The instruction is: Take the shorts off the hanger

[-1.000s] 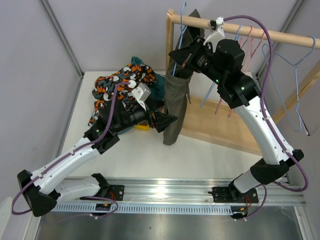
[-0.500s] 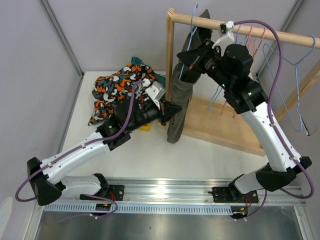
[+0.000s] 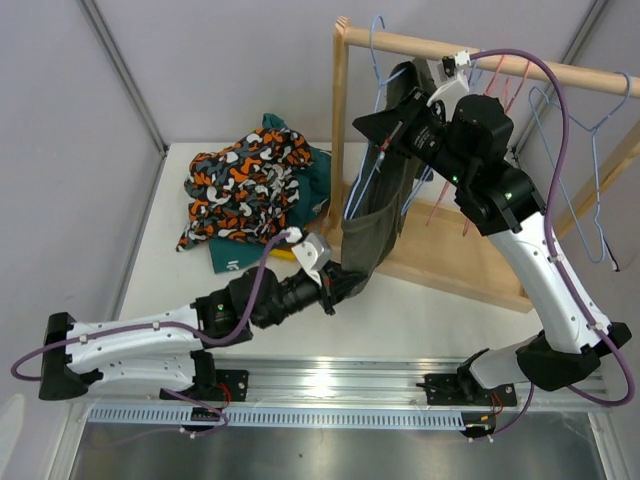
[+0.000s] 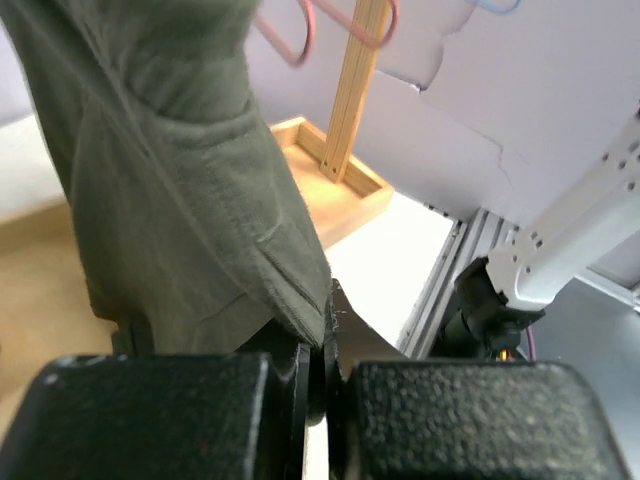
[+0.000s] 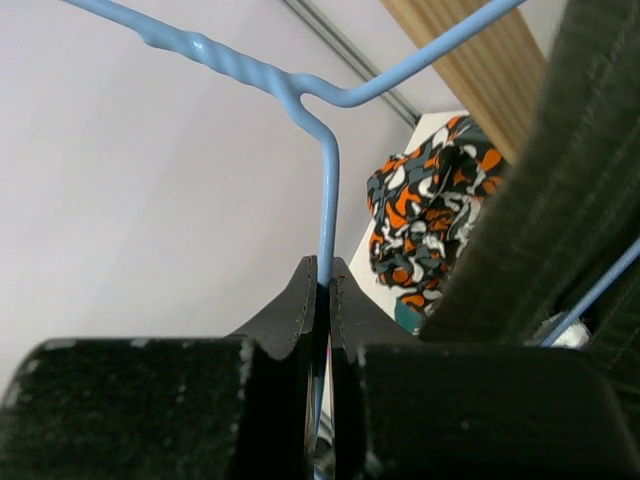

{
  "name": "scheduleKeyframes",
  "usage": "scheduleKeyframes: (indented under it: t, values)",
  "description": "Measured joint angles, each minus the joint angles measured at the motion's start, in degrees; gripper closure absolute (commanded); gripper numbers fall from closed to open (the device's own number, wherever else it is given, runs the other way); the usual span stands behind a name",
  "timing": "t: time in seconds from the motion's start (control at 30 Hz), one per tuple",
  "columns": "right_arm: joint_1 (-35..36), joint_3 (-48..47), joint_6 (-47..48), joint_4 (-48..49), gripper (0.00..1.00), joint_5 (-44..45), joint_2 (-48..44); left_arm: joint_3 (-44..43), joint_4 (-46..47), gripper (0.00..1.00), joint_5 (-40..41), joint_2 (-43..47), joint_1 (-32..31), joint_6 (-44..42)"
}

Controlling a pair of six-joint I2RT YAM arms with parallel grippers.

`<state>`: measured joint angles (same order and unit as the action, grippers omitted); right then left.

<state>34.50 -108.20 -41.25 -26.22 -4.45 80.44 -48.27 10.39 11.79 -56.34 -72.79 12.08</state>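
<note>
The olive-grey shorts (image 3: 378, 215) hang on a blue hanger (image 5: 328, 200) at the wooden rail (image 3: 560, 72). The left claw (image 4: 322, 330) is clamped on their hem, and the right claw (image 5: 323, 275) pinches the hanger wire. A heap of other shorts (image 3: 250, 180) lies on the desk (image 3: 420, 310); this pair appears to be the last to free.

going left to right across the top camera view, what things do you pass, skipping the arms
camouflage shorts → olive-grey shorts → pink hangers → empty blue hanger
</note>
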Motion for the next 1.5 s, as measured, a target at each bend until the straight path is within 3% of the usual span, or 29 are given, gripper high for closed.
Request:
scheduleKeyframes:
  t: [0.2, 0.4, 0.67, 0.87, 1.2, 1.37, 1.5]
  values:
    - [-0.3, -0.6, -2.9, -3.1, 1.00, -1.8, -0.2, 3.8, 0.7, 1.00, 7.1, -1.2, -3.8, 0.9]
    - [-1.3, 0.7, -5.8, -2.4, 1.00, -2.3, -2.1, -0.6, -0.6, 1.00, 12.3, -7.1, -3.3, -0.4]
    - [-1.0, 16.4, -15.6, 3.4, 1.00, -4.4, -17.0, -10.0, -6.8, 1.00, 11.1, -13.2, 10.2, -0.6]
    - [-0.5, 20.0, -22.6, 4.8, 1.00, -8.0, -21.9, -11.7, -8.1, 1.00, 11.2, -12.9, 15.9, -0.8]
    - [0.5, 21.0, -33.3, 11.0, 1.00, -13.4, -21.0, -14.4, -15.3, 1.00, 10.3, -15.9, 20.2, -0.6]
    - [0.6, 18.9, -31.5, 7.9, 1.00, -12.8, -19.4, -13.5, -17.0, 1.00, 8.7, -15.6, 21.2, 0.2]
    - [-4.1, 13.3, -28.4, 6.2, 1.00, -13.3, -14.7, -7.7, -16.7, 1.00, 7.0, -8.5, 21.2, 2.7]
